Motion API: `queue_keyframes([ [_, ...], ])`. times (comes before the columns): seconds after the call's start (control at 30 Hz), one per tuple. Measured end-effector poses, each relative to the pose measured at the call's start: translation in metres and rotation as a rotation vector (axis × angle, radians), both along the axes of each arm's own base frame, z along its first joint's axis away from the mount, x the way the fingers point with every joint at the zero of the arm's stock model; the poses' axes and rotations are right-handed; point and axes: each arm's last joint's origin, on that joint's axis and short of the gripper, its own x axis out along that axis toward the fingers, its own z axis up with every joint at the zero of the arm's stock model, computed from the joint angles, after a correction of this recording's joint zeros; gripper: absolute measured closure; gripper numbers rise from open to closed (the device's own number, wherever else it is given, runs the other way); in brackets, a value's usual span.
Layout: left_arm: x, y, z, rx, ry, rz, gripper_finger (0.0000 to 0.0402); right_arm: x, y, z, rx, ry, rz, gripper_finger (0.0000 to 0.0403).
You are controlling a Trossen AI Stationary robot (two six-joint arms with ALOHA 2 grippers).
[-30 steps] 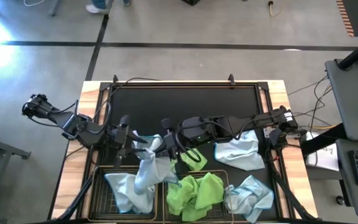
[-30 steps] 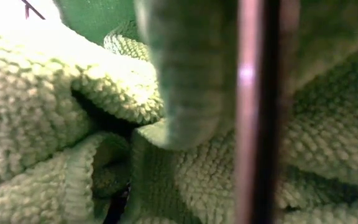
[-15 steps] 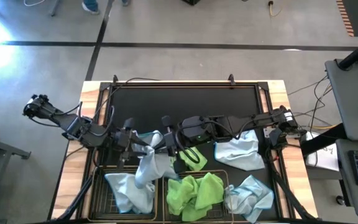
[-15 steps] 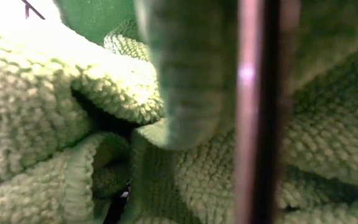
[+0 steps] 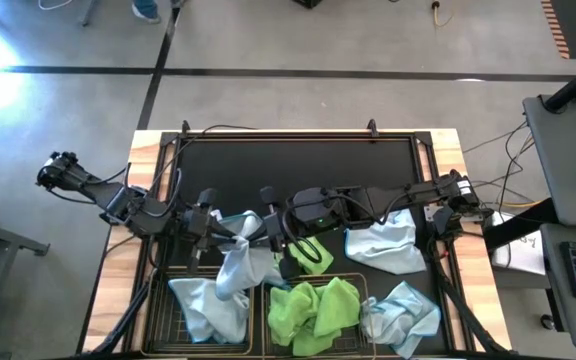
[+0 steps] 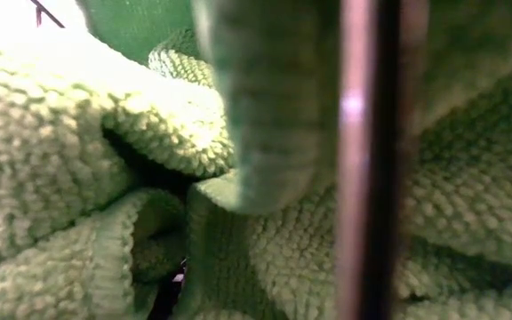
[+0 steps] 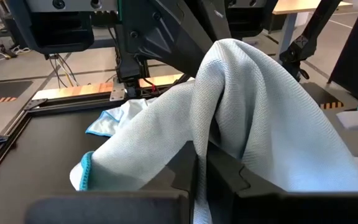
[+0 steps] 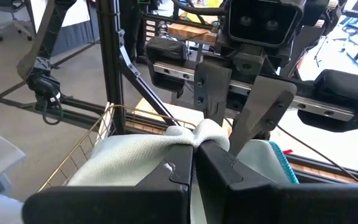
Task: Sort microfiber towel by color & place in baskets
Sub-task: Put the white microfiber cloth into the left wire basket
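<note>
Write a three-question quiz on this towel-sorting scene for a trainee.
1. True or false: the left gripper and the right gripper are both shut on one blue towel.
2. The green towels lie in: A) the left basket, B) the right basket, C) neither basket.
3. Short answer: what colour is the cloth in the left basket?
Key: 1 true; 2 B; 3 pale blue.

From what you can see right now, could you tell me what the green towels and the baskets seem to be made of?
Green towels: soft looped pile, probably microfiber; matte, with bumpy nubs visible up close in the low view.
Baskets: thin wire mesh, likely metal, judging by the open grid and slim rim, with a slight sheen.
</note>
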Motion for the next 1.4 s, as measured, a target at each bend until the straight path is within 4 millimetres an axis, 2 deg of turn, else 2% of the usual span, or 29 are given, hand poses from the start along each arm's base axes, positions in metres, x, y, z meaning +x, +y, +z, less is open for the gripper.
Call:
queue_keyframes([
  [0.17,0.0,0.0,0.0,0.0,0.0,0.0,0.04,0.0,0.0,0.0,0.015,0.004,-0.004,0.0394],
  [0.33,0.0,0.0,0.0,-0.001,-0.001,0.0,0.0401,0.0,0.0,0.0,0.107,0.033,-0.029,0.0394],
  [0.47,0.0,0.0,0.0,-0.001,0.0,0.0,0.0401,0.0,0.0,-0.001,0.097,0.039,-0.028,0.038],
  [0.83,0.0,0.0,0.0,-0.001,-0.001,0.0,0.0401,0.0,0.0,-0.002,0.095,0.041,-0.027,0.0258],
  [1.0,0.0,0.0,0.0,-0.019,-0.001,0.004,0.0401,0.0,0.0,-0.002,0.102,0.046,-0.028,0.0224],
  [1.13,0.0,-0.001,0.003,-0.069,-0.018,-0.017,0.0402,-0.002,-0.001,-0.004,0.096,0.077,-0.032,0.0219],
  [1.4,-0.006,-0.006,0.021,-0.2,-0.124,-0.212,0.0402,-0.011,-0.002,-0.004,0.078,0.145,-0.039,0.0231],
])
